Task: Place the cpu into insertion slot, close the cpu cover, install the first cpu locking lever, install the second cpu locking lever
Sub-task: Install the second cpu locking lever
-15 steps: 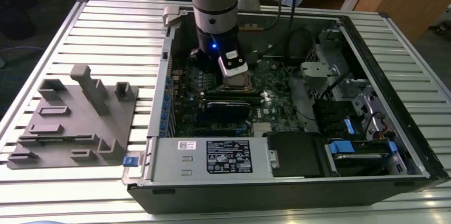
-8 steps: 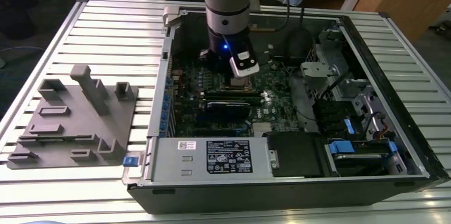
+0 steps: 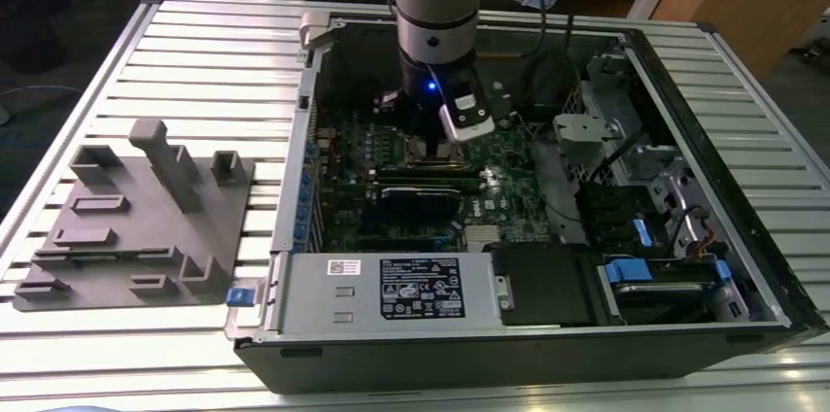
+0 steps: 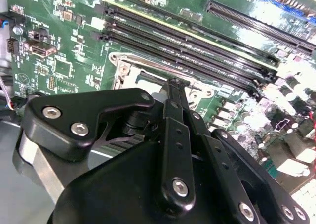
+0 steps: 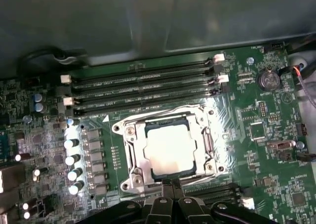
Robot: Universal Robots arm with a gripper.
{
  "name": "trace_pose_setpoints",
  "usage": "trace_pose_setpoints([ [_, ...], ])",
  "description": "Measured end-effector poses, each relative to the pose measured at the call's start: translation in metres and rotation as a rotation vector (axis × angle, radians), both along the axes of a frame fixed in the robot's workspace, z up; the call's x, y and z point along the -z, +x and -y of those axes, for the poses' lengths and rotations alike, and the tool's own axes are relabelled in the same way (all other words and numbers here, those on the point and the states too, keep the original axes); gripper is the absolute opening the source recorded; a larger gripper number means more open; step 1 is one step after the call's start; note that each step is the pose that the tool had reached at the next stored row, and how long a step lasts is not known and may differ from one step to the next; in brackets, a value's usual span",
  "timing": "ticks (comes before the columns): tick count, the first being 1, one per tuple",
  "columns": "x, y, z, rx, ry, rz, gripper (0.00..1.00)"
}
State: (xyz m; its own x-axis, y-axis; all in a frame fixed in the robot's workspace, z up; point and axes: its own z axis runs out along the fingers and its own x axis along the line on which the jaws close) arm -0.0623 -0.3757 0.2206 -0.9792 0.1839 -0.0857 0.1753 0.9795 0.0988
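In the first wrist view the cpu [image 5: 170,145] lies flat in the insertion slot [image 5: 213,167], its silver-grey top showing through the window of the cpu cover [image 5: 140,152], which is down over it. Thin metal lever rods run along the socket's edges, one [image 5: 158,114] on the memory-slot side. My gripper [image 5: 170,185] is shut with nothing between its fingers, its tips just at the socket's near edge. In the second wrist view the gripper [image 4: 174,83] points down at the socket's rim [image 4: 127,71]. In the exterior view the arm [image 3: 434,23] stands over the socket [image 3: 432,150] inside the open computer case.
Several black memory slots [image 5: 143,88] run beside the socket, with a row of capacitors [image 5: 73,157] on another side. The case walls [image 3: 305,188] enclose the green board. A power supply [image 3: 389,291] and drive bays [image 3: 648,266] fill the front and right. A grey fixture block [image 3: 136,218] sits on the slatted table.
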Motion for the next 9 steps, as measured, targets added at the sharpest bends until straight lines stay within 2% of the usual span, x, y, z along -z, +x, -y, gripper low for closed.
trace_pose_setpoints([
  [9,0.0016,0.0024,-0.0133,0.0,0.0,0.0,0.11],
])
